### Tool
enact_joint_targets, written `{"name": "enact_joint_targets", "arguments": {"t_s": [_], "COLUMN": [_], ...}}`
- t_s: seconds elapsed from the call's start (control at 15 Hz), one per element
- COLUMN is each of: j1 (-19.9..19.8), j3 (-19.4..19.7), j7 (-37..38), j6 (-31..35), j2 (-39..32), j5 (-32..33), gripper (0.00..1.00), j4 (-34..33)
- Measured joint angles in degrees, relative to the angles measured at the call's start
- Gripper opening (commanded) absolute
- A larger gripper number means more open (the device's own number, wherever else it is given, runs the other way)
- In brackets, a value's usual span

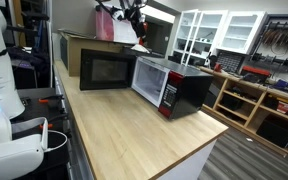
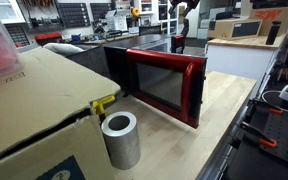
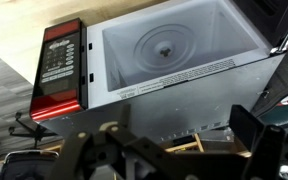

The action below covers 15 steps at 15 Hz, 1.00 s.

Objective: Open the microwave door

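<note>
The black microwave (image 1: 184, 90) stands on a wooden table, with its red control strip (image 3: 62, 70) at one side. The microwave door (image 1: 106, 70) is swung wide open, black inner face and dark window showing; its red-rimmed outer face shows in an exterior view (image 2: 164, 85). The wrist view looks into the open cavity with the round turntable (image 3: 169, 45) track. My gripper (image 3: 169, 140) is open and empty, its fingers apart, above and clear of the microwave. It hangs high over the microwave in both exterior views (image 1: 136, 18) (image 2: 179, 10).
A brown cardboard box (image 1: 84, 45) stands behind the open door and fills the near left of an exterior view (image 2: 34, 100). A grey metal cylinder (image 2: 119, 140) stands near it. White glass-paned cabinets (image 1: 219, 30) and wooden shelving (image 1: 254, 100) lie beyond the table's edge.
</note>
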State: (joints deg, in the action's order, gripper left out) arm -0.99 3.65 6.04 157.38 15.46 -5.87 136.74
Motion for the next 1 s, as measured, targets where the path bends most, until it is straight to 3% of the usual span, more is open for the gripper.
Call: {"name": "enact_joint_targets", "arguments": {"t_s": [0.6,1.0], "j1": [-0.8,-0.8], "j3": [0.3,0.3], "j7": [-0.2,-0.3], "j6": [-3.3,-3.3], "j2": [7.6,8.1], "j5": [0.1,0.1], "gripper": [1.0,1.0], "j4": [5.2,5.6]}}
